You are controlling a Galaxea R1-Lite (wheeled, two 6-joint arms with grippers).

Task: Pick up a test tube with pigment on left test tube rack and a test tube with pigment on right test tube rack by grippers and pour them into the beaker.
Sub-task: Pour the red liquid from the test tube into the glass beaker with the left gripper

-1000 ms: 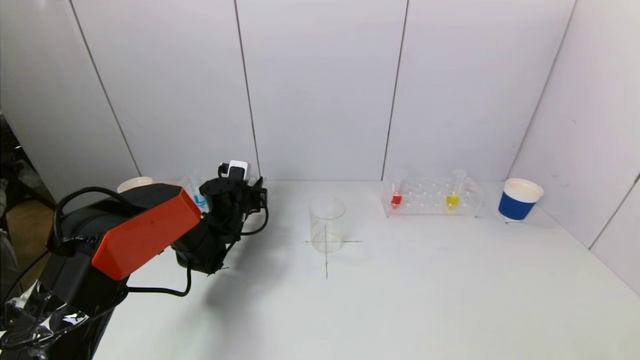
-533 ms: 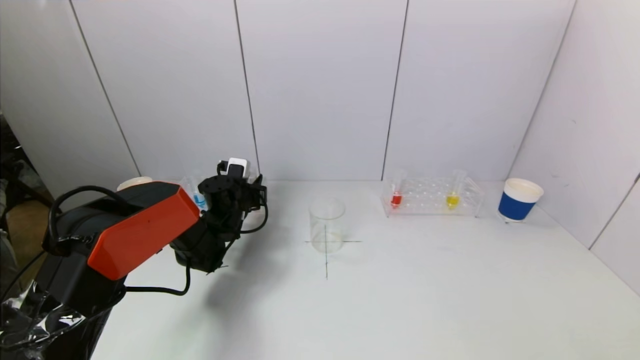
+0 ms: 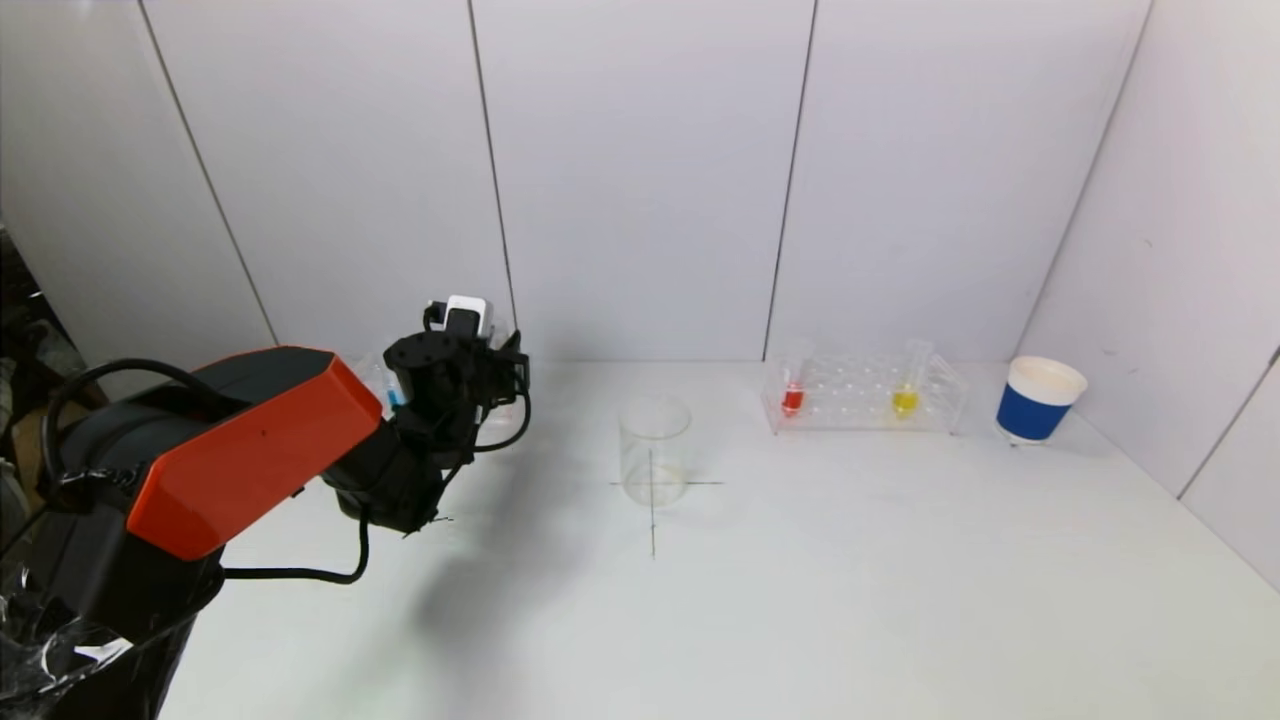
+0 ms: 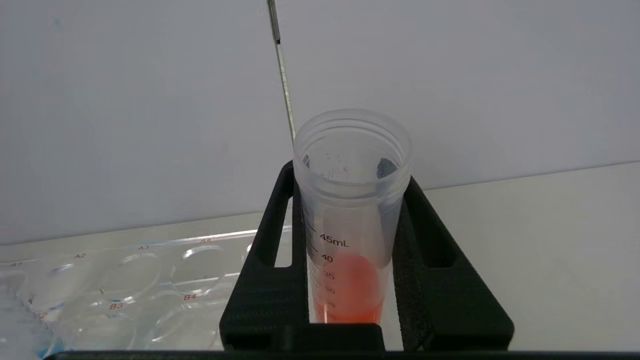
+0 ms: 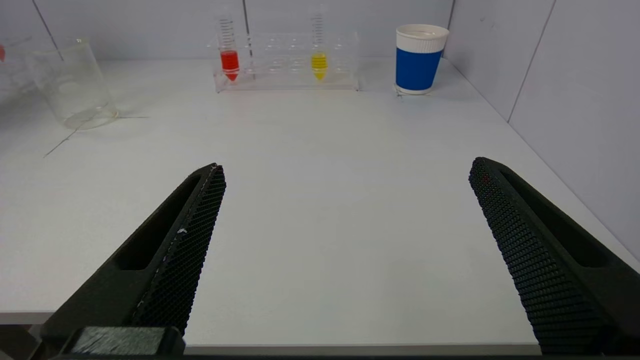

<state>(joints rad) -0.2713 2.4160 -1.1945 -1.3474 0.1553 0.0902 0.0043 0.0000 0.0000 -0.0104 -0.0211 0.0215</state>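
Observation:
My left gripper (image 4: 350,185) is shut on a clear test tube with orange-red pigment (image 4: 350,280), held upright beside the left rack (image 4: 130,280). In the head view the left gripper (image 3: 470,370) is at the table's far left, left of the empty glass beaker (image 3: 654,450); a blue-pigment tube (image 3: 393,393) shows behind the arm. The right rack (image 3: 865,395) holds a red tube (image 3: 793,398) and a yellow tube (image 3: 905,400). My right gripper (image 5: 345,175) is open and empty over the table's near edge, out of the head view.
A blue paper cup (image 3: 1036,400) stands right of the right rack. A black cross (image 3: 652,500) is drawn under the beaker. White wall panels close in the back and right side.
My left arm has moved up with the tube, the gripper rising beside the left rack. Nothing else has moved.

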